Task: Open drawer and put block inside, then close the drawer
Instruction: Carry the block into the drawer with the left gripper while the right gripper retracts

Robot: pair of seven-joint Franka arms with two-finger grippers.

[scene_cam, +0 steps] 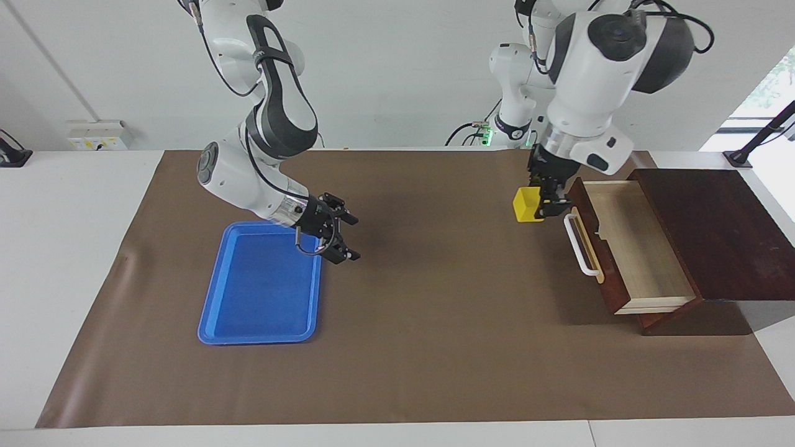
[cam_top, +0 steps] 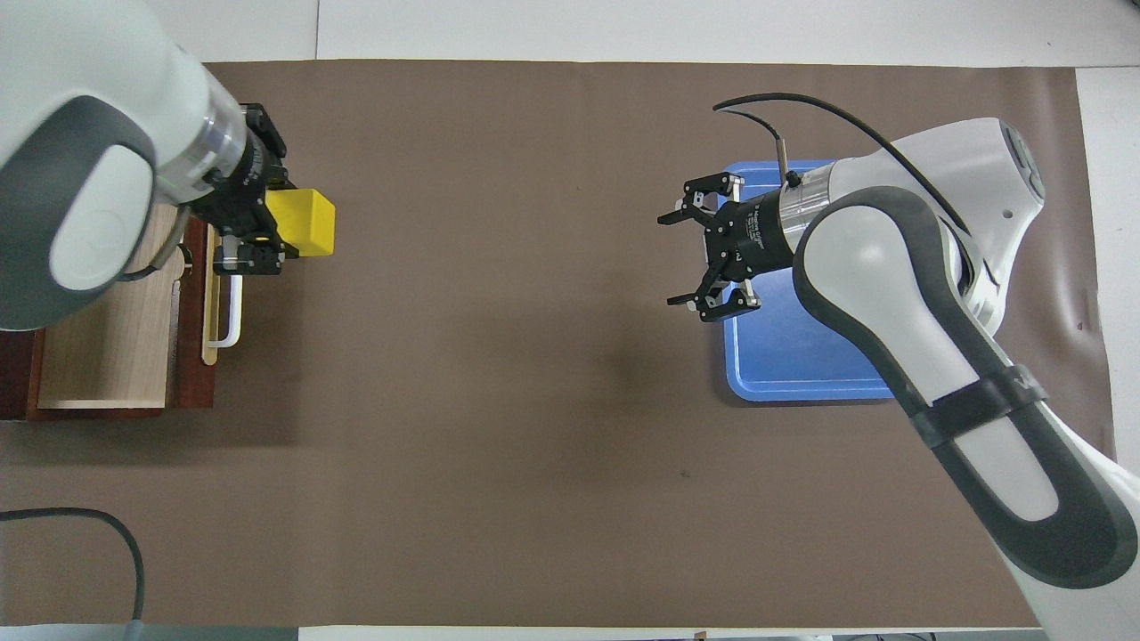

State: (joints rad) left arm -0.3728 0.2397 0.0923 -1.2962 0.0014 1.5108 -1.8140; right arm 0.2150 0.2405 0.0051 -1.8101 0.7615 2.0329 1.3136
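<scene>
The drawer [scene_cam: 640, 248] of the dark wooden box [scene_cam: 720, 230] stands pulled open, showing its light wood interior, which holds nothing. Its white bar handle [scene_cam: 581, 248] faces the middle of the table. My left gripper [scene_cam: 548, 203] is shut on the yellow block [scene_cam: 528, 205] and holds it over the mat just in front of the drawer, by the handle's end farther from the robots. In the overhead view the block [cam_top: 307, 223] sits at the left gripper [cam_top: 267, 224], beside the handle [cam_top: 233, 312] and drawer [cam_top: 107, 347]. My right gripper [scene_cam: 349, 239] is open and holds nothing, over the blue tray's edge.
A flat blue tray [scene_cam: 261, 292] with nothing in it lies toward the right arm's end of the table; it also shows in the overhead view [cam_top: 802, 365] under the right gripper [cam_top: 679, 260]. A brown mat [scene_cam: 435, 310] covers the table between tray and drawer.
</scene>
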